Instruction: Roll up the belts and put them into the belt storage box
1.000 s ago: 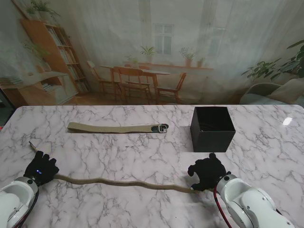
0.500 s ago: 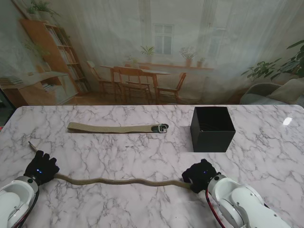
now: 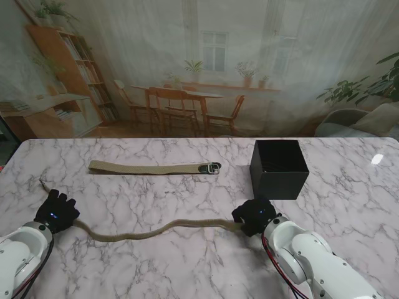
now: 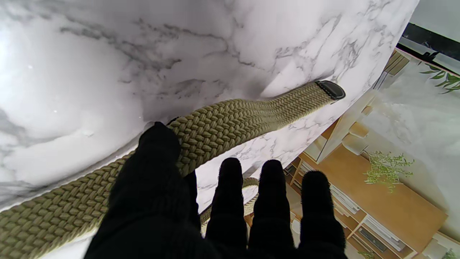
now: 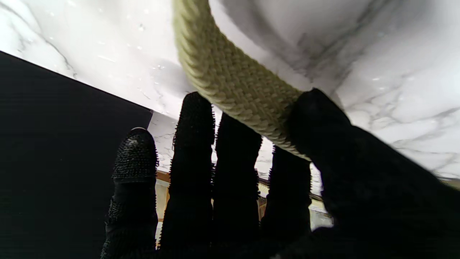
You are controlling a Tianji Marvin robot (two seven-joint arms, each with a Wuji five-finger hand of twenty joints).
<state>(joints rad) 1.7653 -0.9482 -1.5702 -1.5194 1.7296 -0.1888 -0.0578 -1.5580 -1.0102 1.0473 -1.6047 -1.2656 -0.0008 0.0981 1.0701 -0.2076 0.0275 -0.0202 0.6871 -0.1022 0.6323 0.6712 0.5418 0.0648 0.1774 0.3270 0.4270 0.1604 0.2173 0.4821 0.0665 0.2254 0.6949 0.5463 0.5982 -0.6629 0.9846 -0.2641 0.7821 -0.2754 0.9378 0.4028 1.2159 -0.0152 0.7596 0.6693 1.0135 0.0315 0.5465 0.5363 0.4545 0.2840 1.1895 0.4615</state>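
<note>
A tan woven belt (image 3: 149, 230) lies in a wavy line across the near part of the table. My left hand (image 3: 56, 212) is part open around it near its tail end, thumb (image 4: 158, 151) pressing the webbing (image 4: 222, 122), the dark tip (image 4: 330, 90) sticking out past the hand. My right hand (image 3: 254, 217) is shut on the belt's other end, thumb (image 5: 316, 118) and fingers around the weave (image 5: 230, 79). A second tan belt (image 3: 153, 167) with a metal buckle lies flat farther from me. The black storage box (image 3: 278, 168) stands just beyond my right hand.
The marble table (image 3: 349, 193) stretches wide to the right of the box. The box's black wall (image 5: 64, 144) fills one side of the right wrist view, close to the fingers. A printed room backdrop stands behind the table's far edge.
My right hand has moved left and away from me toward the box, pulling its belt end along. The belt has buckled into a deeper wave. My left hand shifted slightly farther away.
</note>
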